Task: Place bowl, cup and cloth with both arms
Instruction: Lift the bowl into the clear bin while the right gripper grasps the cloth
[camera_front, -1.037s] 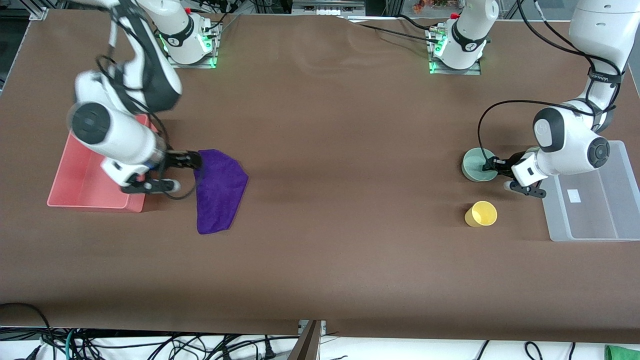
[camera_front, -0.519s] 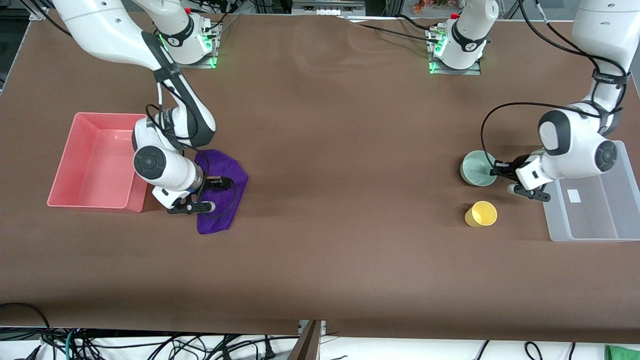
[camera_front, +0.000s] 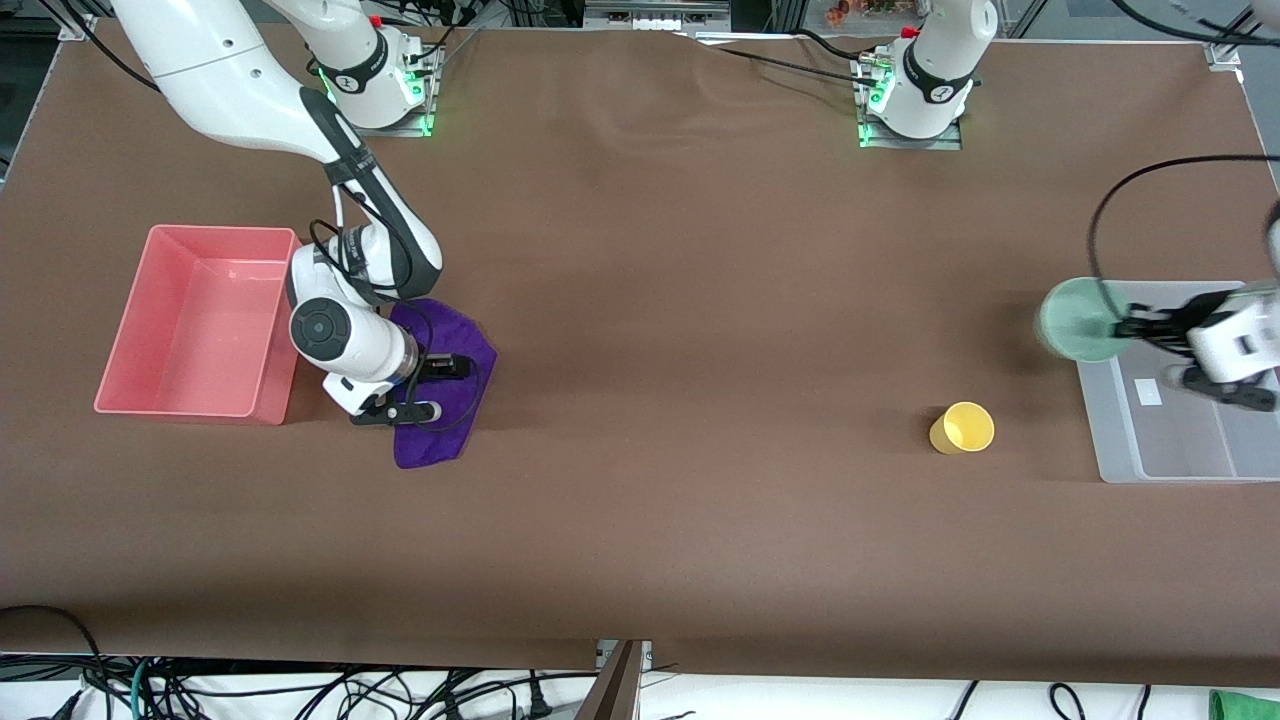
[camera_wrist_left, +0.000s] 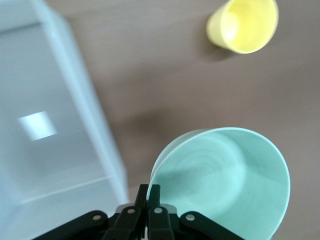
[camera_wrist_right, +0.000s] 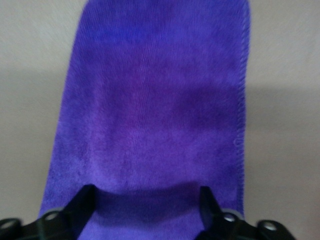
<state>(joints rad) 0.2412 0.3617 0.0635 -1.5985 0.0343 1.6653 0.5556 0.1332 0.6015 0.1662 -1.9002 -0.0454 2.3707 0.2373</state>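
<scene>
The purple cloth (camera_front: 445, 375) lies flat on the table beside the pink bin. My right gripper (camera_front: 437, 387) is open and low over it, with one finger on each side of the cloth's middle. In the right wrist view the cloth (camera_wrist_right: 155, 100) fills the space between the open fingers of the gripper (camera_wrist_right: 146, 200). My left gripper (camera_front: 1135, 328) is shut on the rim of the mint-green bowl (camera_front: 1080, 320) and holds it in the air over the clear tray's edge. The left wrist view shows the gripper (camera_wrist_left: 149, 192) pinching the bowl (camera_wrist_left: 225, 180). The yellow cup (camera_front: 962, 428) (camera_wrist_left: 245, 25) stands on the table.
The pink bin (camera_front: 150, 330) stands at the right arm's end of the table. The clear plastic tray (camera_front: 1180, 440) stands at the left arm's end and also shows in the left wrist view (camera_wrist_left: 50, 125). The two arm bases stand along the table's edge farthest from the front camera.
My left gripper has lifted the bowl off the table and carried it toward the clear tray. My right gripper has come down low over the cloth.
</scene>
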